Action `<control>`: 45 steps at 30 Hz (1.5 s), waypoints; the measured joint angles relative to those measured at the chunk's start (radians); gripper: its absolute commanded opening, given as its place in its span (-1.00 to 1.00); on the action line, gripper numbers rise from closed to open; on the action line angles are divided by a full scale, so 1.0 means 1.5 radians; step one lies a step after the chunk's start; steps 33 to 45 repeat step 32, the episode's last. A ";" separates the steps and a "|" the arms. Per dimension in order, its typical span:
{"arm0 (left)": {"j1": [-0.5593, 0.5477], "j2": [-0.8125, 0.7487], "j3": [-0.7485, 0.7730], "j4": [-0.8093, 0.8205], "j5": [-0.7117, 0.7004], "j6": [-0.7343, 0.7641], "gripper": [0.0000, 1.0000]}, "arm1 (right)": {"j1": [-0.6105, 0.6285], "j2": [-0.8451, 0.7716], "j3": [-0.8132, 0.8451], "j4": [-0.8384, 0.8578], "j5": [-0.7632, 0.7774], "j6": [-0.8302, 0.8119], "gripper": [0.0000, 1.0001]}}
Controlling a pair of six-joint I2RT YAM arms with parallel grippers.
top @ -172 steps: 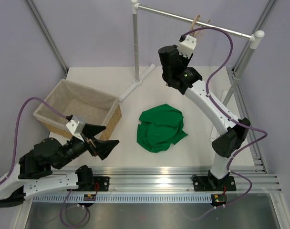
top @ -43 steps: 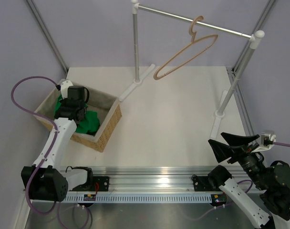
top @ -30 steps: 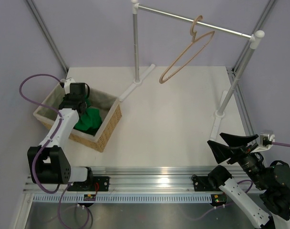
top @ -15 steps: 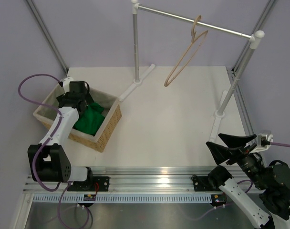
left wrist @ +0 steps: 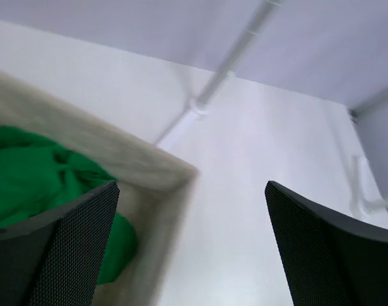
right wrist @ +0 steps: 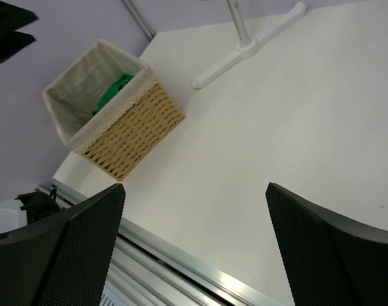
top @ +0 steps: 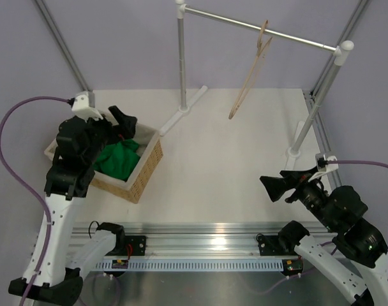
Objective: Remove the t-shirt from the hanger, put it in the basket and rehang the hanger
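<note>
Top view: the t-shirt point(top: 116, 159) lies in the basket point(top: 150, 153) at the bench's far left corner, directly under the left hand point(top: 125, 122), whose fingers are apart. The hanger point(top: 248, 76) hangs bare.
Left wrist view: the t-shirt point(left wrist: 41, 172) is low and to the left.
Right wrist view: the right hand point(right wrist: 194, 188), also spread, is well apart.

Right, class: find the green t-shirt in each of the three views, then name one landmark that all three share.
Top external: the t-shirt lies bunched in the wicker basket, at the left of the table.
Left wrist: lower left, inside the basket's pale rim.
Right wrist: upper left, a small green patch inside the basket.
Shared landmark: the basket; the rail's white foot also shows in all three.
</note>
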State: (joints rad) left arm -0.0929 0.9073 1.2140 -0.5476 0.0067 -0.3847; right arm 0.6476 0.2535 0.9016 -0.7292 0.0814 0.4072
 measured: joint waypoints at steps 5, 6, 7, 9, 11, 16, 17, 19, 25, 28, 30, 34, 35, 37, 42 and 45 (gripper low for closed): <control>-0.244 -0.027 -0.010 0.014 0.019 0.000 0.98 | 0.000 0.111 0.033 -0.028 0.067 0.013 0.99; -0.291 -0.019 -0.019 0.027 0.018 -0.001 0.98 | 0.000 0.140 0.040 -0.033 0.081 0.018 0.99; -0.328 -0.013 -0.030 0.038 0.016 -0.003 0.98 | 0.000 0.164 0.042 -0.034 0.090 0.022 0.99; -0.392 -0.006 -0.065 0.051 0.008 -0.003 0.98 | 0.000 0.210 0.045 -0.036 0.096 0.028 0.99; -0.447 -0.009 -0.098 0.054 -0.004 -0.002 0.98 | 0.000 0.254 0.044 -0.030 0.094 0.030 0.99; -0.519 -0.074 -0.194 0.104 -0.019 0.002 0.98 | 0.000 0.326 0.033 0.022 0.093 0.035 0.99; -0.524 -0.088 -0.212 0.112 -0.020 0.002 0.98 | 0.000 0.326 0.025 0.033 0.091 0.036 0.99; -0.528 -0.107 -0.248 0.137 -0.020 0.006 0.98 | 0.000 0.308 0.008 0.056 0.086 0.035 0.99; -0.529 -0.117 -0.320 0.183 -0.017 0.033 0.98 | 0.000 0.209 -0.023 0.100 0.060 0.027 0.99; -0.529 -0.122 -0.326 0.194 -0.012 0.043 0.98 | 0.000 0.184 -0.023 0.116 0.054 0.022 0.99; -0.530 -0.126 -0.326 0.210 -0.007 0.048 0.97 | 0.000 0.174 -0.026 0.124 0.052 0.020 0.99; -0.530 -0.128 -0.326 0.221 -0.005 0.050 0.98 | 0.000 0.167 -0.034 0.129 0.049 0.017 0.99; -0.530 -0.128 -0.326 0.221 -0.005 0.050 0.98 | 0.000 0.167 -0.034 0.129 0.049 0.017 0.99; -0.530 -0.128 -0.326 0.221 -0.005 0.050 0.98 | 0.000 0.167 -0.034 0.129 0.049 0.017 0.99; -0.530 -0.128 -0.326 0.221 -0.005 0.050 0.98 | 0.000 0.167 -0.034 0.129 0.049 0.017 0.99; -0.530 -0.128 -0.326 0.221 -0.005 0.050 0.98 | 0.000 0.167 -0.034 0.129 0.049 0.017 0.99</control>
